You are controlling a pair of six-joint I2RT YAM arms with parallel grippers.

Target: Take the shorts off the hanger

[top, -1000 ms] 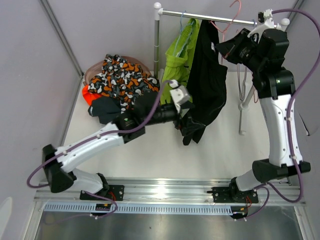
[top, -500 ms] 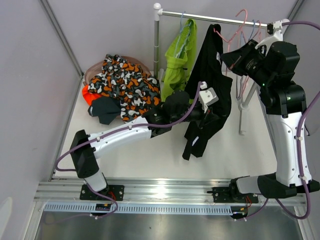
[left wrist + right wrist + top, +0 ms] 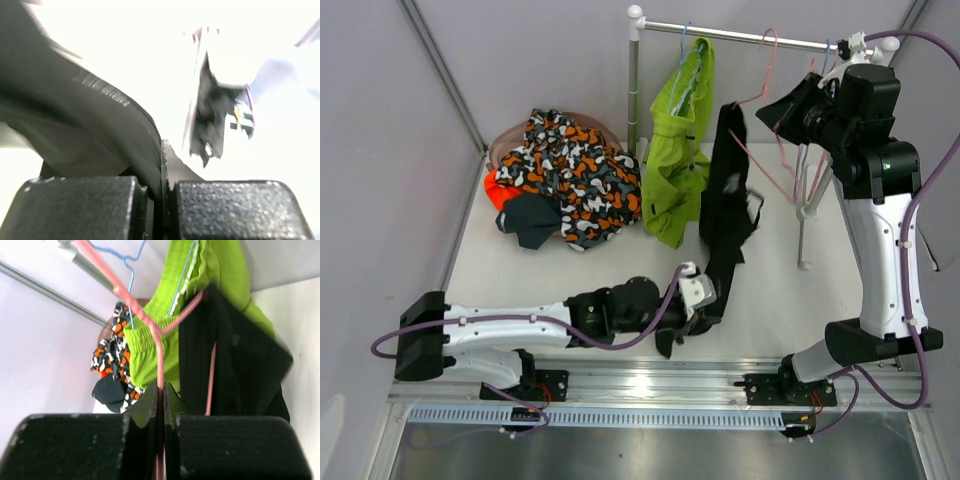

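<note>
Centre frame: black shorts (image 3: 725, 200) strung from pink hanger (image 3: 160, 355) down to left gripper (image 3: 705, 297), lower centre, jaws clamped on hem. Upper right: right gripper (image 3: 161, 395) pinched on hanger wire. Crowding left: lime shorts (image 3: 675, 170) on rail (image 3: 740, 33). Upper left: patterned clothes pile (image 3: 565, 165).

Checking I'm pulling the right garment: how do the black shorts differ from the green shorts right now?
The black shorts are pulled taut downward, the left end effector shut on their lower end; the green shorts hang loose, untouched. The black shorts sit on the pink hanger, which the right end effector pinches; the green shorts are on a blue hanger. Both hang by the rail.
</note>
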